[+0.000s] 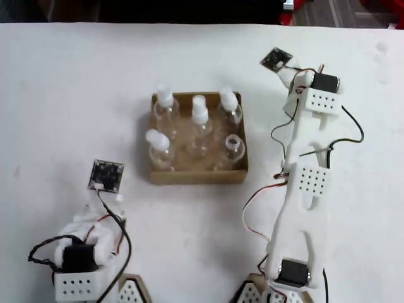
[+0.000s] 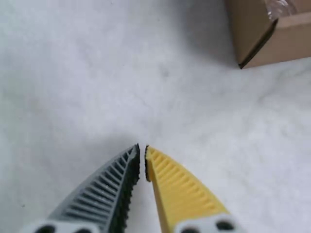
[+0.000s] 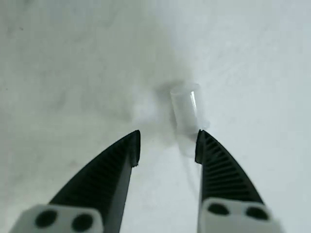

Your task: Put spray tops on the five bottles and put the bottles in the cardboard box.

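Note:
The cardboard box sits mid-table with five clear bottles upright in it. Four wear white spray tops, such as the bottle in the back row. The front right bottle has an open neck. A clear spray top lies on the white table, just ahead of my right gripper. That gripper is open and one fingertip is close beside the top. My right arm stretches to the far right of the box. My left gripper is shut and empty, hovering over bare table near a corner of the box.
The left arm is folded back at the table's front left. White table lies open to the left of the box and behind it. The arms' bases stand at the front edge.

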Available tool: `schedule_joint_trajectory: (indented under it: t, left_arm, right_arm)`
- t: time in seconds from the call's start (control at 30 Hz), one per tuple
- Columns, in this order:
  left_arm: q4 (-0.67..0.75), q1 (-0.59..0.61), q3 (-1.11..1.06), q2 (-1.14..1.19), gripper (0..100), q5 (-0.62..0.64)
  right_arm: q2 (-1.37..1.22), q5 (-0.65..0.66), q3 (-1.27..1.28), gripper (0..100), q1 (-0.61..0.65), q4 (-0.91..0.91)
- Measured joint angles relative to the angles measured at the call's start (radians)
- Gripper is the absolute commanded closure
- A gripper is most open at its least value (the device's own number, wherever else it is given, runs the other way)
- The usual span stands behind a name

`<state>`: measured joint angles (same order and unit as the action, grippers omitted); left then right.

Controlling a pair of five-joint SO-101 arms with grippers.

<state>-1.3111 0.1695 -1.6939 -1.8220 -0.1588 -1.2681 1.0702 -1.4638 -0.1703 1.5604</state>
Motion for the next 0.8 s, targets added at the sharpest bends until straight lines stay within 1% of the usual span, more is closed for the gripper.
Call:
schedule_joint_trajectory:
  t: [0.2, 0.33, 0.43, 0.57, 0.63, 0.7, 0.8]
  left_arm:
    - [0.000, 0.000, 0.000, 0.000, 97, 0.000]
    - [0.000, 0.000, 0.000, 0.000, 97, 0.000]
    - [0.000, 0.000, 0.000, 0.000, 97, 0.000]
    - [0.000, 0.000, 0.000, 0.000, 97, 0.000]
    - [0.000, 0.000, 0.000, 0.000, 97, 0.000]
    - [0.000, 0.000, 0.000, 0.000, 97, 0.000]
    - [0.000, 0.000, 0.000, 0.000, 97, 0.000]
  right_arm:
    - [0.000, 0.012, -0.005, 85.1, 0.000, 0.014]
    - [0.005, 0.012, -0.064, 84.9, -0.002, 0.064]
    - [0.003, 0.012, -0.101, 84.1, -0.006, 0.066]
    - [0.003, 0.012, -0.120, 73.7, -0.003, 0.068]
    - [0.003, 0.012, -0.120, 71.3, -0.003, 0.068]
    - [0.003, 0.014, -0.120, 72.8, -0.002, 0.068]
    - [0.003, 0.054, -0.107, 75.5, 0.008, 0.068]
